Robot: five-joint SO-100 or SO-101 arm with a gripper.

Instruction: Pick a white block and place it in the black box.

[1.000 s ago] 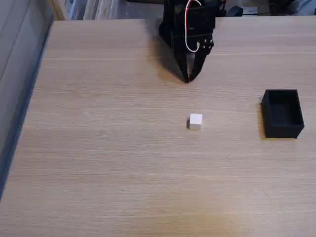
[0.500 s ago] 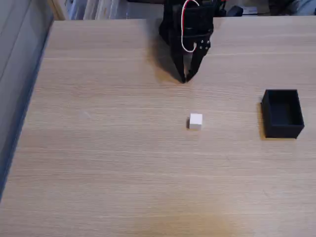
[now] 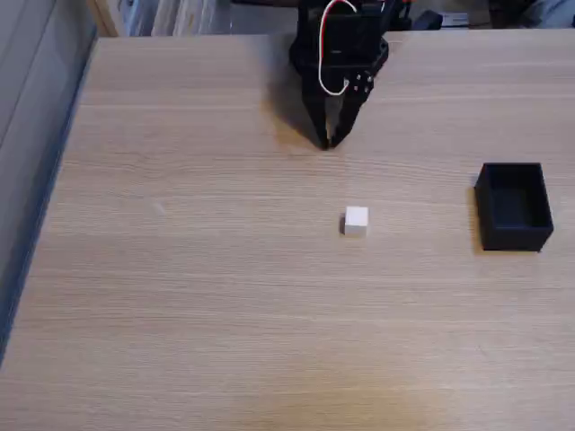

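Note:
A small white block [image 3: 356, 221] rests on the wooden table [image 3: 198, 269] near its middle. The black box [image 3: 514, 206] stands open-topped at the right side, with nothing visible inside it. My black gripper [image 3: 328, 142] hangs at the far side of the table, its fingers pointing down and meeting at the tips, nothing between them. It is well behind the block and a little to its left, far to the left of the box.
The table's left edge [image 3: 63, 162] runs diagonally down the left side, with a grey floor beyond it. Shelves and clutter sit behind the far edge. A white and red cable [image 3: 334, 54] loops over the arm.
The gripper has drifted slightly left and back, away from the block, staying shut. Block and box have not moved.

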